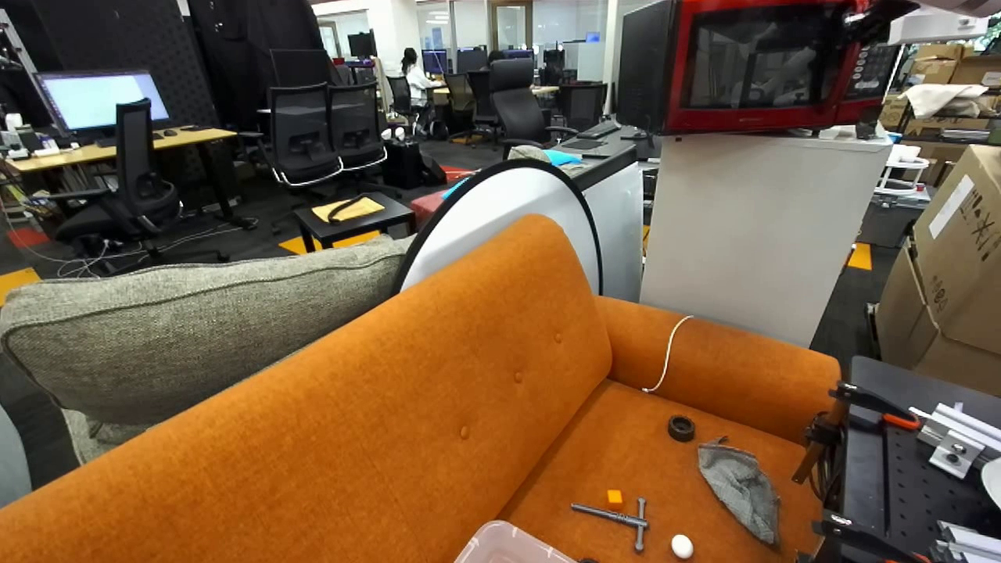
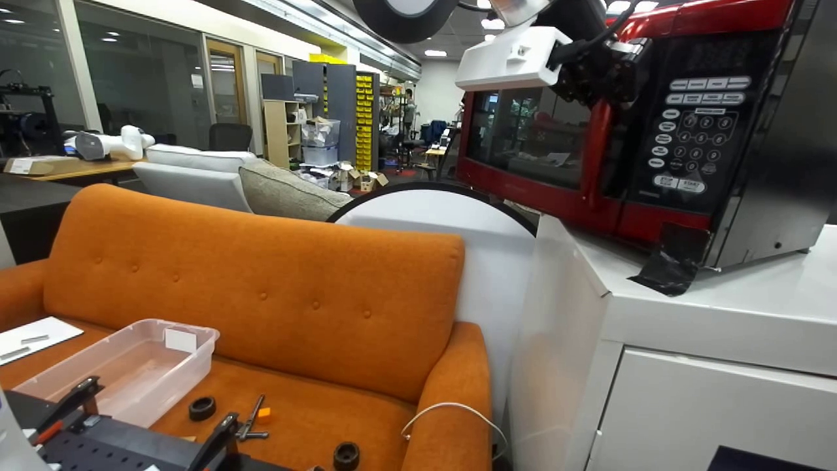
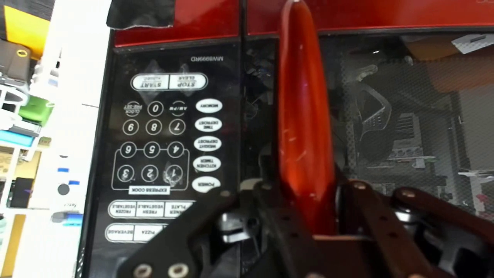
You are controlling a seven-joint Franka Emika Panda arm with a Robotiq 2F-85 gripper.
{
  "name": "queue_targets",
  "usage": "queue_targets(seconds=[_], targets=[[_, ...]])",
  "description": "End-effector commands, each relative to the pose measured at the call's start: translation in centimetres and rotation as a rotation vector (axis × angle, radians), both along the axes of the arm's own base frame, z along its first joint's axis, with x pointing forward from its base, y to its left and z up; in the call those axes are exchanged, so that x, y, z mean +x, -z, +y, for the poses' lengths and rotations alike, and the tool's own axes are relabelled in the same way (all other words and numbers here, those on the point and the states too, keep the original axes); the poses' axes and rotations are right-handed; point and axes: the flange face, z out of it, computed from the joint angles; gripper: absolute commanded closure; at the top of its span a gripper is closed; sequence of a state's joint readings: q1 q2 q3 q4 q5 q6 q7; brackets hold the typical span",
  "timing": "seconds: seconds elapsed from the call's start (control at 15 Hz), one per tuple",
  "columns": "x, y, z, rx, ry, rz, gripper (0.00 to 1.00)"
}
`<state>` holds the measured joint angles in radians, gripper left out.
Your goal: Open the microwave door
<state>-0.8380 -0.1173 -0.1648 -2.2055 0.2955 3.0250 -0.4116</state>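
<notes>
Clamped on! The gripper point(image 3: 307, 191) had the red handle point(image 3: 305, 123), and the microwave door point(image 1: 758, 62) stood closed.
On the white cabinet point(image 1: 758, 227), the microwave point(image 2: 631, 157) showed the wrist view its control panel point(image 3: 162, 135) upside down: MW8999RD, START, STOP/CLEAR, MEMORY, TIME DEFROST, WEIGHT DEFROST, KITCHEN TIMER, POWER, then EXPRESS COOK by the number keys point(image 3: 153, 127). And there were PIZZA, BEVERAGE, FRESH VEGETABLE and FROZEN VEGETABLE! Black fingers point(image 3: 366, 208) lay against both sides of the handle, hiding a corner of the panel.
</notes>
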Motion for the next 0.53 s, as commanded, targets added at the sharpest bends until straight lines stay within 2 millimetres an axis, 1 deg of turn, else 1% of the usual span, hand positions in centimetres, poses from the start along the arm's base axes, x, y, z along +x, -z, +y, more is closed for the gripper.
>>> queue_targets(seconds=[0.0, 0.07, 0.47], targets=[[-0.54, -0.08, -1.41, -0.003, 0.018, -0.006, 0.94], [-0.57, -0.04, -1.4, -0.002, 0.019, -0.008, 0.93], [-1.16, 0.22, -1.31, 0.005, 0.033, -0.018, 0.93]])
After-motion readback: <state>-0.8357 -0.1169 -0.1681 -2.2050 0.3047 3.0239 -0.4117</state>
